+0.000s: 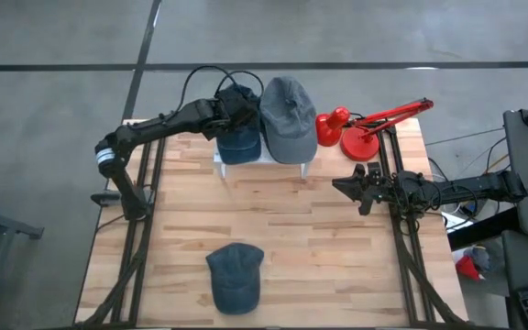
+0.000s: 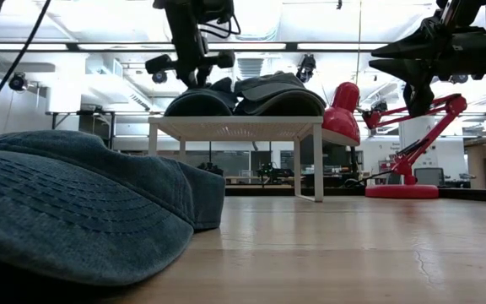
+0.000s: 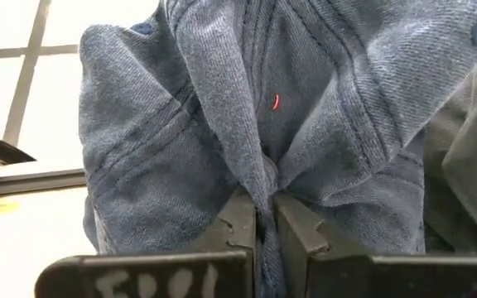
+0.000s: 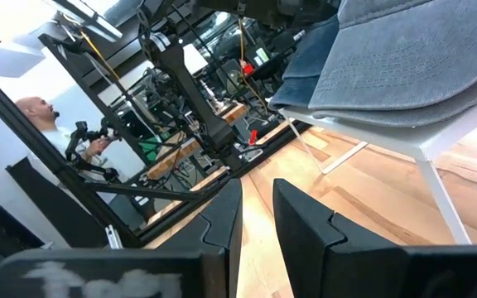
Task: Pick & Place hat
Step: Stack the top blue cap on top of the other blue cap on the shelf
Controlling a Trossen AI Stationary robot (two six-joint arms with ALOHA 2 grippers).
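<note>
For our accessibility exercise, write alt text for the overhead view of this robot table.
The left gripper pinches a dark blue cap on a small white stand beside a grey cap. Another blue cap lies on the wooden table; the right gripper waits by a red lamp.

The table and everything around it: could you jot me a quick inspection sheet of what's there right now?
Surface: wooden table, small white stand at its far edge.
Job's things: dark blue hat and grey hat on the stand; another blue hat near the front edge.
Clutter: red lamp.
Tools: left tool shut, pinching the dark blue hat; right tool empty, above the table's right side.
Cables: black cable looping over the left arm.
Surroundings: person in the right wrist view.
</note>
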